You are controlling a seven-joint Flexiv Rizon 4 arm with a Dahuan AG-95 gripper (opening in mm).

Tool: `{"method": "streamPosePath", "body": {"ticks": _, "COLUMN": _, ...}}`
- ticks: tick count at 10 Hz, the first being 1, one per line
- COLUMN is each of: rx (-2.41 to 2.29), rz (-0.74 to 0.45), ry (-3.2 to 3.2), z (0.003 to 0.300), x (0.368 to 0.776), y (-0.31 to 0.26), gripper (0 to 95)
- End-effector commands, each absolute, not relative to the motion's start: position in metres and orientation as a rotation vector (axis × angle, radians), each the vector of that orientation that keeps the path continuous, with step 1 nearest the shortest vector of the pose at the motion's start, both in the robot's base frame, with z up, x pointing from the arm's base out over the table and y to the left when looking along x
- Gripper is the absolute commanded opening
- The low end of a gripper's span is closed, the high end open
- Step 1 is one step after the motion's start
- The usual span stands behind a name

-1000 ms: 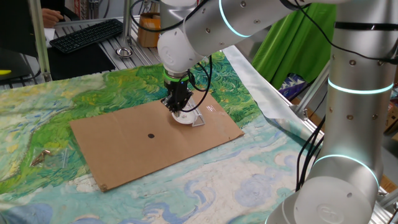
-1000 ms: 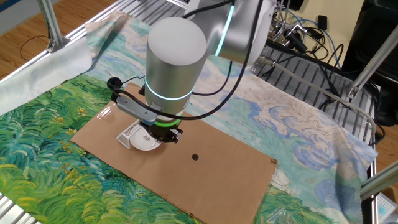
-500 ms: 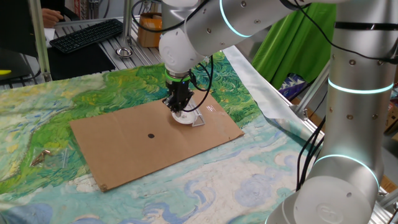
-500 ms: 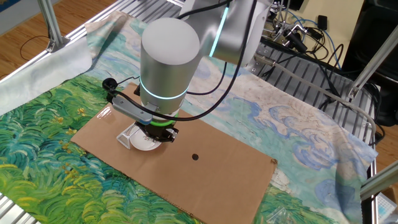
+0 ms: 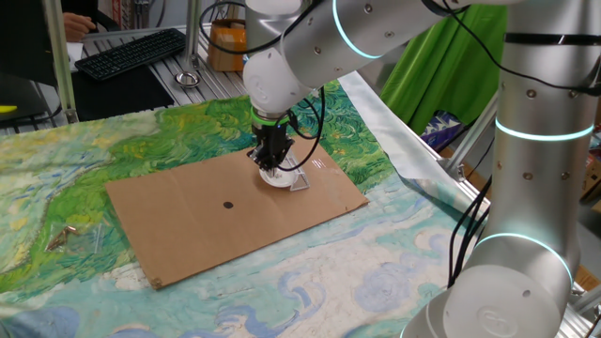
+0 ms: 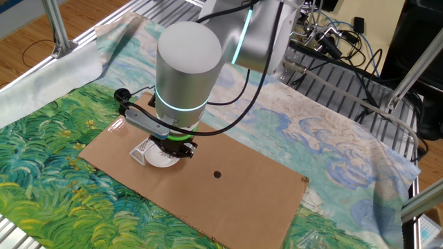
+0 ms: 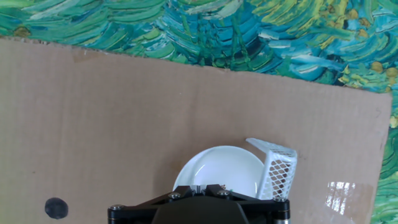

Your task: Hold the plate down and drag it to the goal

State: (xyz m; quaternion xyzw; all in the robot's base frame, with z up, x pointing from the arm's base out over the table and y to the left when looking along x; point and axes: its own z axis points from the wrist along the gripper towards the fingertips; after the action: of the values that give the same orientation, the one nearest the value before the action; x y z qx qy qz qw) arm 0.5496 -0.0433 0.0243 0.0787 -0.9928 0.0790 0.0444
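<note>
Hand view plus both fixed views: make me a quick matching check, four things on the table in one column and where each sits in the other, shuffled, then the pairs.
Things:
1. plate
2. bracket
3. black dot
4. cardboard sheet

Places:
A. lies on the painted cloth, under the other three
B. alone on bare cardboard, apart from the plate
C. right under the claw
D. against the plate's edge, on the side away from the dot

Pairs: 1-C, 2-D, 3-B, 4-A
</note>
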Motion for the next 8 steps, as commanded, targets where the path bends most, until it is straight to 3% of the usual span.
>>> {"method": "streamPosePath", "body": {"ticks": 1, "rx": 0.248, "rz": 0.253, "ry": -3.034, "z": 0.0234, "x": 0.5496, "y": -0.0426, "gripper": 0.0}}
{"method": "streamPosePath", "body": {"ticks": 8, "rx": 0.288, "rz": 0.313, "ry": -3.025, "z": 0.0208, "x": 0.5502, "y": -0.0447, "gripper": 0.0}}
